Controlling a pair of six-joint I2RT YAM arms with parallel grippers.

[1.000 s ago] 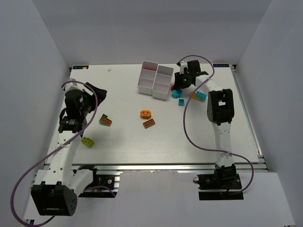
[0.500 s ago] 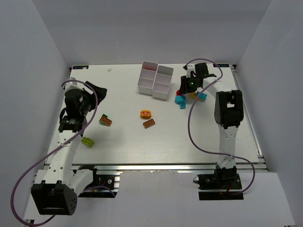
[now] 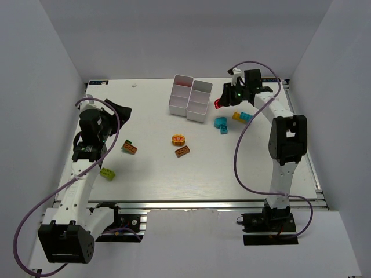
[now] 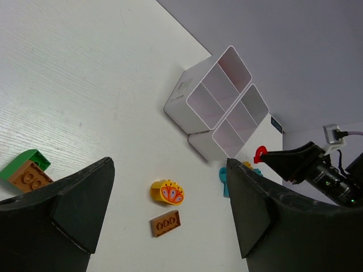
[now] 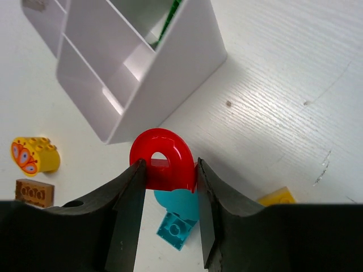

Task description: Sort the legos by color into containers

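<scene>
Red lego [image 5: 170,143], glossy arch shape, clamped in right tool [image 5: 168,173]

White gridded containers [image 3: 191,99] stand at 12 o'clock; a red arch lego [image 5: 163,150] is pinched in the right gripper [image 5: 168,170] at their 3 o'clock; other legos [image 3: 183,152] lie scattered toward 6 o'clock

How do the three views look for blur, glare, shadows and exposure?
Top external: even, diffuse light, faint soft shadows, sharp throughout. Left wrist: steeply slanted perspective; left gripper's fingers are featureless black, white plastic bins crisp. Right wrist: red arched plastic brick is sharp with a glossy highlight; white table is bright, its grain still visible.
</scene>
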